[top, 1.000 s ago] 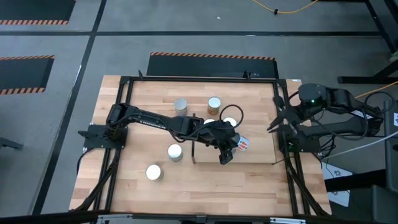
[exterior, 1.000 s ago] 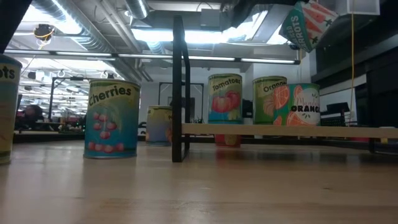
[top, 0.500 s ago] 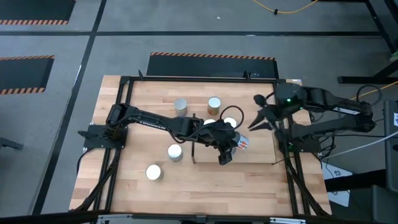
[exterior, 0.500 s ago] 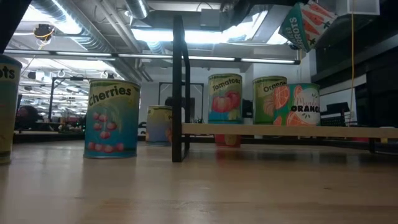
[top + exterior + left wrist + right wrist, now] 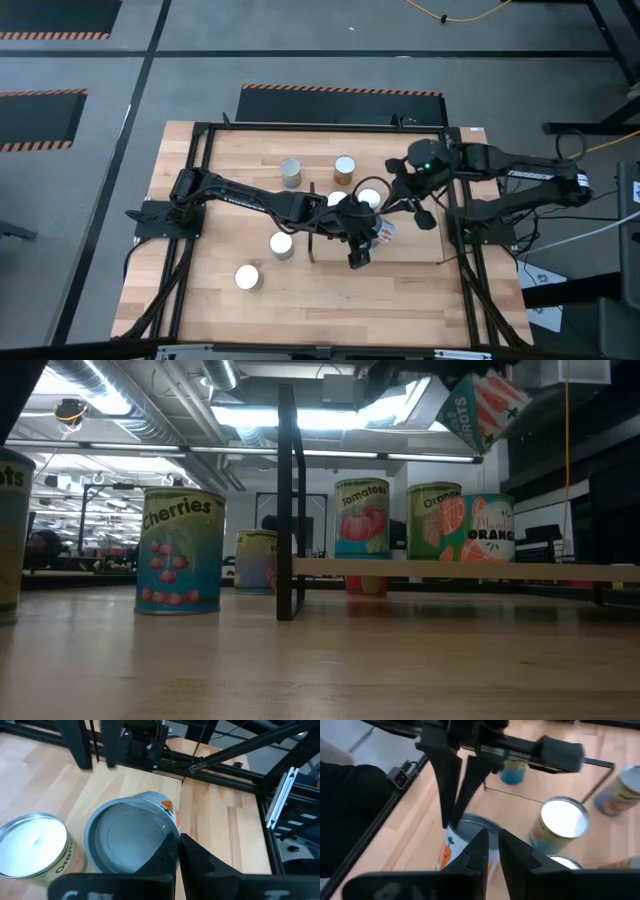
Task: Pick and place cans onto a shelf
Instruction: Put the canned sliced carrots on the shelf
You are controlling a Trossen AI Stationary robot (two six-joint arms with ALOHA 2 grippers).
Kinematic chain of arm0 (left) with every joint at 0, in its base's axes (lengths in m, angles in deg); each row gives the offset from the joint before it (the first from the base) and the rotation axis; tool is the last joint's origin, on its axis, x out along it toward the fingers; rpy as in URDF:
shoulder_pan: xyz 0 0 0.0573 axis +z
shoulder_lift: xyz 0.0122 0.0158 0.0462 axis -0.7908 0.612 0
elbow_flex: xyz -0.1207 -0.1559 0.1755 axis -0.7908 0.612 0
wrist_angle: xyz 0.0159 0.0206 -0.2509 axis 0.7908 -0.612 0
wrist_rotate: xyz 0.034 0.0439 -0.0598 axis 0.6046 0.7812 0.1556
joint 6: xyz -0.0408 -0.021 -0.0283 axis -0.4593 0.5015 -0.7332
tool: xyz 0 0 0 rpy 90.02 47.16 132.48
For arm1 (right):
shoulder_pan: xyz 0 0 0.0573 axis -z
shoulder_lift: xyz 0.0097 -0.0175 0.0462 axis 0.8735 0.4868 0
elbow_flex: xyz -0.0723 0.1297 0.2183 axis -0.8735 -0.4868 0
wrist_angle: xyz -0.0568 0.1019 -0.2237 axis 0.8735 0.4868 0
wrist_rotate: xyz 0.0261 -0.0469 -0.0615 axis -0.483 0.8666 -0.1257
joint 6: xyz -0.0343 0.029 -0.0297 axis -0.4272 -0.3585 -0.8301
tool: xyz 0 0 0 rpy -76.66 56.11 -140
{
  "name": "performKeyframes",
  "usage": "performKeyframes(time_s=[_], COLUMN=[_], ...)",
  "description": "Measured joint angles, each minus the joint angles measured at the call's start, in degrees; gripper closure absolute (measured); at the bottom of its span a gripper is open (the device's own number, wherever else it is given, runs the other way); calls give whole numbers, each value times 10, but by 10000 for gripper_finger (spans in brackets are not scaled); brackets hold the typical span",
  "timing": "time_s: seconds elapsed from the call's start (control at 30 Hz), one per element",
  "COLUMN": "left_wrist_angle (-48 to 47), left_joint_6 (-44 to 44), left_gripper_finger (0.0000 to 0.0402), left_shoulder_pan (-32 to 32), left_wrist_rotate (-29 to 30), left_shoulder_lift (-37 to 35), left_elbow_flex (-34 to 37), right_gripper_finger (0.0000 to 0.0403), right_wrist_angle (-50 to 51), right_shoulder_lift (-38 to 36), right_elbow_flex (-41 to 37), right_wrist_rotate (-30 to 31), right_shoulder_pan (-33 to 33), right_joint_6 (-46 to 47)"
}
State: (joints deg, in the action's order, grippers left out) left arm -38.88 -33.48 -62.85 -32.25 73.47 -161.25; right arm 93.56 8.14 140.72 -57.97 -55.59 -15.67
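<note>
My left gripper (image 5: 372, 232) is shut on a carrot-labelled can (image 5: 386, 232), held tilted above the light-wood shelf (image 5: 415, 245), whose dark upright panel (image 5: 313, 228) runs along its left edge. In the low view the can (image 5: 482, 405) hangs high over the shelf (image 5: 450, 570). A white-topped can (image 5: 370, 198) stands on the shelf beside it. My right gripper (image 5: 398, 200) hovers just right of the carried can, its fingers (image 5: 479, 851) a narrow gap apart, touching nothing. Several more cans (image 5: 282, 244) stand on the table. My left gripper pinches the carrot can's top rim (image 5: 172, 831) between its two fingers, one over the recessed top and one outside the wall. The fingers slant down from the table's left. The can hangs tilted below them, clear of the shelf.
Loose cans stand on the table left of the shelf: a silver-topped one (image 5: 291, 172) and two white-topped ones; a tan one (image 5: 345, 168) stands behind the shelf. In the low view a cherries can (image 5: 180, 550) stands near the panel (image 5: 288, 500). A black frame (image 5: 200, 130) rings the table.
My right gripper has swung from the table's right edge toward the middle and a little down, ending close beside the carried can. My left gripper has stayed in place and rolled slightly, so the carrot can has tipped a little in its hold.
</note>
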Motion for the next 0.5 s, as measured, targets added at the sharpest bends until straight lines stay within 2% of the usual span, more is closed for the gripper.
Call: performKeyframes(time_s=[0.2,0.33,0.5], left_wrist_angle=[0,-2,-2], left_joint_6=[4,9,14], left_gripper_finger=[400,400,400], left_shoulder_pan=[0,0,0], left_wrist_rotate=[0,0,0], left_shoulder_lift=[0,0,0], left_elbow_flex=[0,0,0], right_gripper_finger=[328,306,302], right_wrist_angle=[-20,-20,-20], right_shoulder_lift=[27,38,41], right_elbow_flex=[0,0,0], right_wrist_rotate=[-54,-57,-60], right_shoulder_pan=[0,0,0], right_joint_6=[17,-6,-36])
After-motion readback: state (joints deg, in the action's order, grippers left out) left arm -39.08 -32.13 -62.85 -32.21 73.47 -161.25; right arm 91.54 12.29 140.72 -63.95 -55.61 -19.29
